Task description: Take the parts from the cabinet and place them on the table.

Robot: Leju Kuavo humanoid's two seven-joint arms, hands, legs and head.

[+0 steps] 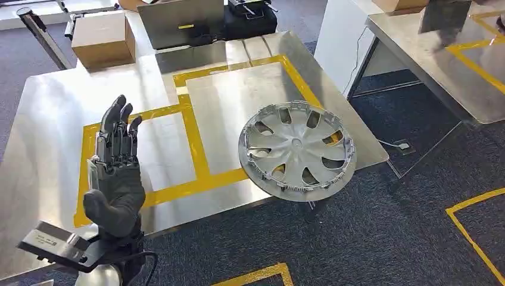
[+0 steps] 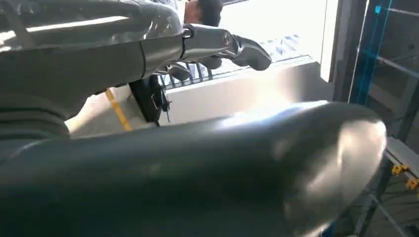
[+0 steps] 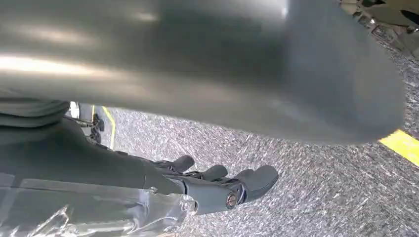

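wheel cover on the table's near corner, left hand raised and empty

the wheel cover (image 1: 296, 150) lies flat at the table (image 1: 59, 113) edge, part overhanging — well off to the right of the left hand (image 1: 116, 173), whose fingers (image 1: 119, 128) are spread, holding nothing; the right hand (image 3: 217, 185) hangs over carpet, fingers loosely apart — which arm is nearer, i cannot tell.

No lettering legible anywhere — labels and markings all unreadable.

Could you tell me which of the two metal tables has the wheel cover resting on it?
The near table, marked with yellow tape squares; the wheel cover overhangs its front edge. The far table lacks it.
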